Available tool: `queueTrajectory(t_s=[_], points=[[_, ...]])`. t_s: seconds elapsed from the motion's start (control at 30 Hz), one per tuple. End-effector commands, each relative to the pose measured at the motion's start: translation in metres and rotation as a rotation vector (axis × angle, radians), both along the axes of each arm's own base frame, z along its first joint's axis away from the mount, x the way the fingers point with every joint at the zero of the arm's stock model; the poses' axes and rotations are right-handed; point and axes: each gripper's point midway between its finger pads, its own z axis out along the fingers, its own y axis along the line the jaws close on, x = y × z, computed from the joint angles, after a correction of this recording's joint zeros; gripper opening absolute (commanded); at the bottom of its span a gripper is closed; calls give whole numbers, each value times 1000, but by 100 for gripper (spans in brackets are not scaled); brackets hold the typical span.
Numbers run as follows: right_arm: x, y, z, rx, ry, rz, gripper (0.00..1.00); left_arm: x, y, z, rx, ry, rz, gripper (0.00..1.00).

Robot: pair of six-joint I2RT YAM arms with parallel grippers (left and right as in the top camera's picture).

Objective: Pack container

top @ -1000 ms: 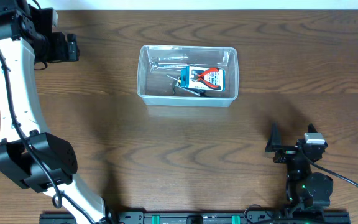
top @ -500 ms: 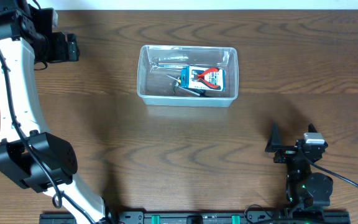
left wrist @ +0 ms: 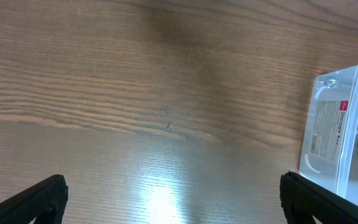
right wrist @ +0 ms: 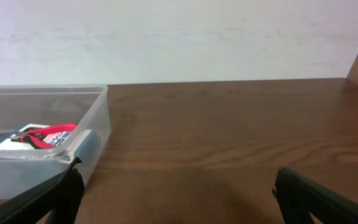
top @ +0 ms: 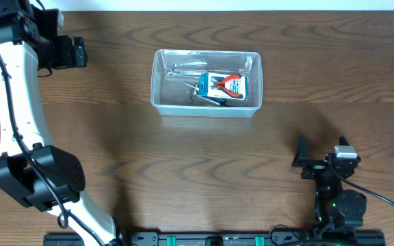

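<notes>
Right now both my pincers stand wide open, gripping nothing. The container (top: 157, 82) sits mid-counter (top: 183, 171), well to the right of my left pincer (top: 74, 51) and ahead-left of my right pincer (right wrist: 176, 180). Inside are what look like red-handled pliers (top: 228, 82).

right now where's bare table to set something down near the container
Bare wood lies between the left tool and the container, and across the wide stretch from the container's front wall to the right tool. The table right of the container is free too. Crowded only inside the container, around the blue-and-white box and red pliers.
</notes>
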Motion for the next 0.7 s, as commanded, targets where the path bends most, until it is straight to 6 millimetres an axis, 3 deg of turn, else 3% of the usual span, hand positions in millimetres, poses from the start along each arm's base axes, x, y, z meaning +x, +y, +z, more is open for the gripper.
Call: queueTrajectory(t_s=[0.0,0.13,0.2,0.43,0.57,0.67], points=[[0,-1,-1,-10,-2,-1,99,-2,3,1,10,1,2,98],[0,-1,-1,-11,-1,-1,99,-4,1,12,17,-24,1,98],[0,-1,-1,-11,-1,-1,99,-9,-1,29,28,-61,-1,98],[0,-1,-1,-11,-1,-1,99,-46,-26,120,86,-281,-35,98],[0,-1,-1,-11,-1,-1,99,-73,-57,167,107,-409,-95,98],[0,-1,-1,-10,-2,-1,99,-92,-85,192,108,-484,-165,98]])
